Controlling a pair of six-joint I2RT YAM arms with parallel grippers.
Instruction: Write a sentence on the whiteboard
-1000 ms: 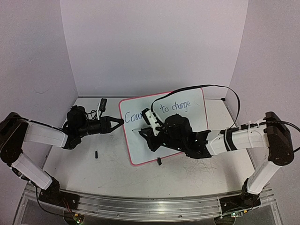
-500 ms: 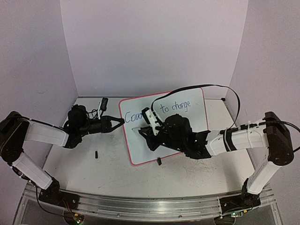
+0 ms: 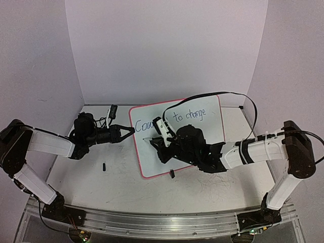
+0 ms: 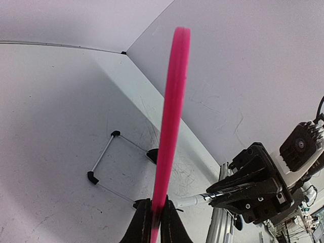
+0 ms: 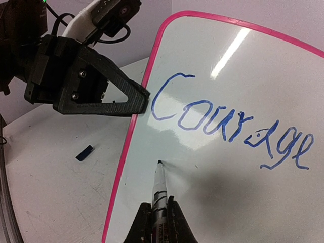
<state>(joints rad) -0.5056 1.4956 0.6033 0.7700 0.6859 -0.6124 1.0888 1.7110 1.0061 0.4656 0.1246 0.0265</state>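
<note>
While the left gripper (image 3: 130, 130), a black two-finger pincer, is clamped together on the 9 o'clock edge of the glossy white, round-cornered rectangular whiteboard (image 3: 211, 132) with its thin pink rim, the right gripper (image 5: 157, 223) is closed around a slim white-barrelled marker (image 5: 160, 188) whose dark tip meets the surface just below the "C" of "Courage". The board sits about mid-table, slightly toward 12 o'clock in the top view. The sentence (image 5: 228, 124), in thin dark blue cursive handwriting, shows "Courage" and, toward the board's 1 o'clock, "to change"; a closing word seems yet to be written on the line beneath. The main risk, as I judge it, is the board shifting. The left jaws bite only the narrow rim, and the left wrist view shows the board edge-on above a thin wire foot with black tips (image 4: 104, 162), so pen pressure or a stroke pulling toward 3 o'clock could pivot or flex it and warp the letters. A second risk is smearing, because the right arm hangs close over the board's middle and could brush fresh ink as it travels. The marker could also tilt in its grip if pressed hard, which would thin or break the line.
</note>
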